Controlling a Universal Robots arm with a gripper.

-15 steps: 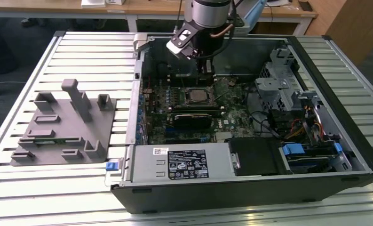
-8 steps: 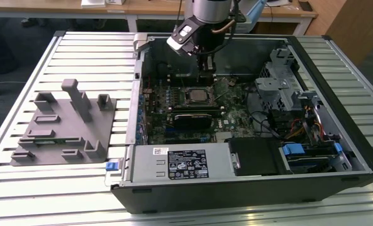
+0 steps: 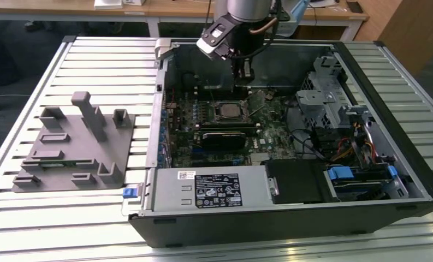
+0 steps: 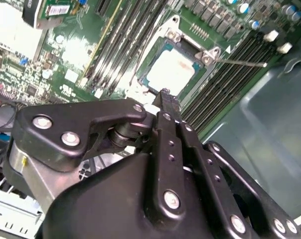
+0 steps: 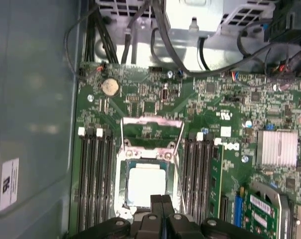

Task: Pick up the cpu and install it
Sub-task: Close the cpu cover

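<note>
One computer case [image 3: 289, 224] lies open on one bench [image 3: 100, 60]. Inside the case there are one green circuit board [image 5: 140, 99], one cpu [image 5: 146, 185], two banks of memory slots [image 5: 96, 179], one coin battery [image 5: 109, 87] and one finned heat sink [image 5: 276, 148]. Outside the case, just beside it, sits one grey holder block [image 3: 74, 147]. Above the case there is one hand [image 5: 161, 198].

Probably a lab: slatted aluminium bench [image 3: 100, 60], opened computer case [image 3: 274, 221], desks [image 3: 70, 10] behind.

Open PC case [image 3: 274, 224], green mobo [image 5: 210, 99], grey holder block [image 3: 70, 147] on slatted table [image 3: 56, 218]
</note>
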